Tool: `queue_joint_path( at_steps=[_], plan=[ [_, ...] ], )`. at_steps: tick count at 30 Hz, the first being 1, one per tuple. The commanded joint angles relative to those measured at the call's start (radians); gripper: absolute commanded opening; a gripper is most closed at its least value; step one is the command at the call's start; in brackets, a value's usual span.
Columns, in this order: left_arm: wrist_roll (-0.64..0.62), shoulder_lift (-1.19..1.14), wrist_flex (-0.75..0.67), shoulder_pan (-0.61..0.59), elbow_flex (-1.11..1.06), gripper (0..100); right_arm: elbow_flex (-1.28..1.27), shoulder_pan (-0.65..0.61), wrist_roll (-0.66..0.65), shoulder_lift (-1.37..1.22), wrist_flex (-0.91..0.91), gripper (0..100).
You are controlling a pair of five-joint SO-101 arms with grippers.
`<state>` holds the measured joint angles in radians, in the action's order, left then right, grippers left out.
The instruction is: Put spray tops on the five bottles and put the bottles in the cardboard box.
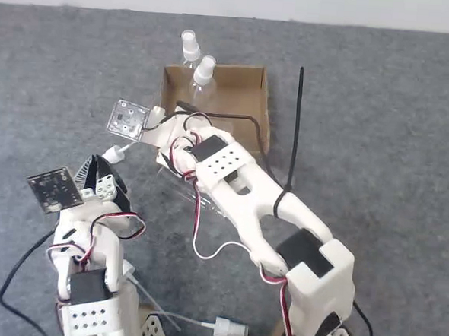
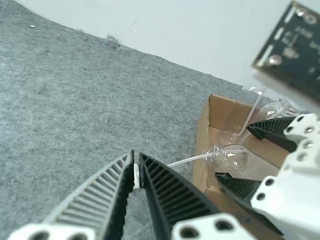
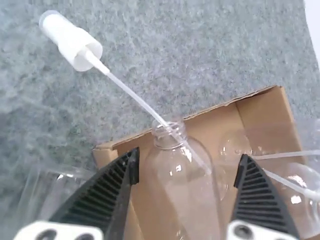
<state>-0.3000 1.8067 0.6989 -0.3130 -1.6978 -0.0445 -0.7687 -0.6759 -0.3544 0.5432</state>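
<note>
Tube in the neck, top not yet seated.
The right gripper (image 3: 189, 156) has its fingers open around the bottle (image 3: 180, 185), tilted over the box (image 1: 245, 85) edge. The top (image 3: 70, 40) has its tube in the neck, its cap well outside the box. The left gripper (image 2: 136, 156) has its fingers nearly together; whether they grip the top is unclear. An off-axis push could bend the tube or pull it out. One capped bottle (image 1: 205, 72) stands inside the box and another (image 1: 190, 44) just behind it, while a spare top (image 1: 228, 330) lies well apart. The right arm partly covers the box mouth.
</note>
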Motion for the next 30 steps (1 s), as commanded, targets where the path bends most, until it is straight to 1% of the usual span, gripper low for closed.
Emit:
queue_joint_path(
  at_steps=[1, 12, 16, 19, 21, 26, 30],
  plan=[
    [0.006, 0.012, -0.026, -0.006, 0.013, 1, 0.066, -0.008, -0.017, 0.002, -0.044, 26.5],
    [0.006, 0.012, -0.026, -0.006, 0.013, 1, 0.066, -0.01, -0.021, -0.074, -0.114, 26.3],
    [0.006, 0.012, -0.026, -0.006, 0.013, 1, 0.066, -0.01, -0.1, -0.076, -0.113, 26.3],
    [0.006, 0.012, -0.026, -0.006, 0.013, 1, 0.066, -0.01, -0.12, -0.076, -0.113, 26.2],
    [0.006, 0.012, -0.026, -0.006, 0.013, 1, 0.066, -0.01, -0.124, -0.076, -0.113, 23.7],
    [0.006, 0.012, -0.026, -0.006, 0.013, 1, 0.066, -0.012, -0.172, -0.076, -0.113, 12.0],
    [0.006, 0.012, -0.026, -0.006, 0.013, 1, 0.066, -0.012, -0.173, -0.076, -0.111, 9.7]
  ],
)
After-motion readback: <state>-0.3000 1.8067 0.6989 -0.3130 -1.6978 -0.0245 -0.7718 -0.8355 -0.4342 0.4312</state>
